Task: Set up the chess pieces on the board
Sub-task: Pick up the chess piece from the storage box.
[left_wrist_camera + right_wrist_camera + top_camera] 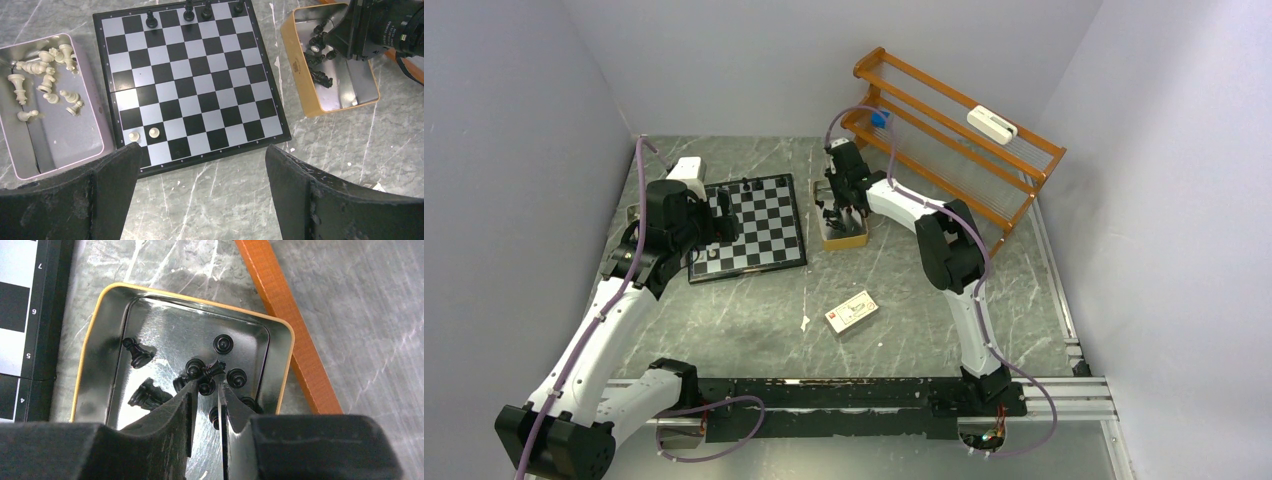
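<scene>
- Setup has barely begun. In the left wrist view, four black pieces (pixel 188 11) stand along the 12 o'clock edge of the board (pixel 190 85), and two white pieces (pixel 154 132) stand near its 7 o'clock corner. Every other square is bare.
- The remaining white figures lie jumbled in the pale tin (pixel 95 100) at the board's 9 o'clock. The remaining black ones sit in the tan tin (pixel 87 355) at its 2 o'clock. Both tins rest on the bench (pixel 325 165).
- The right gripper (pixel 205 392) is down in the tan tin, its jaws almost together around one black piece (pixel 206 386). I cannot tell whether they bite on it yet.
- That piece shows end-on as a round disc, so its long axis probably runs up toward the camera and it stands upright. A neighbour (pixel 136 352) lies flat, head toward 10 o'clock.
- The left gripper (pixel 200 165) hovers over the board's 9 o'clock side, spread wide and empty.
</scene>
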You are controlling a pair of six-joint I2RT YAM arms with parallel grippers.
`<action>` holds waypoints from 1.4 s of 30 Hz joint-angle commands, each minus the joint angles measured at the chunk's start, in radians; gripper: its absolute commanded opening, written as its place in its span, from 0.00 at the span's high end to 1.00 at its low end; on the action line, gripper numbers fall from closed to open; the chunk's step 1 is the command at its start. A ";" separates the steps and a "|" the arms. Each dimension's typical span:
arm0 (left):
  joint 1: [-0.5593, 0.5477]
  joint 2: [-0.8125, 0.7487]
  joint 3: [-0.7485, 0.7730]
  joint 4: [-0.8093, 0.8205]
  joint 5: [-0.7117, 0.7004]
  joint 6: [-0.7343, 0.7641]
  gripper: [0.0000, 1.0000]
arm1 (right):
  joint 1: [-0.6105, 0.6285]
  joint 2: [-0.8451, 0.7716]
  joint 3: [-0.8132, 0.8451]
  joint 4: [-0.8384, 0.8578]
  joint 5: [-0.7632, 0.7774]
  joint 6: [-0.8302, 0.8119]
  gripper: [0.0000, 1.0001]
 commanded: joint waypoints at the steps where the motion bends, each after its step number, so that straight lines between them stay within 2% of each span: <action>1: 0.008 -0.007 -0.005 0.013 0.002 -0.001 0.02 | -0.007 0.020 0.030 -0.004 0.008 -0.014 0.75; 31: 0.008 -0.015 -0.005 0.013 0.003 -0.002 0.02 | -0.007 0.051 0.048 -0.018 0.000 -0.008 0.75; 42: 0.008 -0.012 -0.005 0.015 0.006 -0.001 0.02 | -0.007 0.012 0.023 0.006 0.018 -0.022 0.86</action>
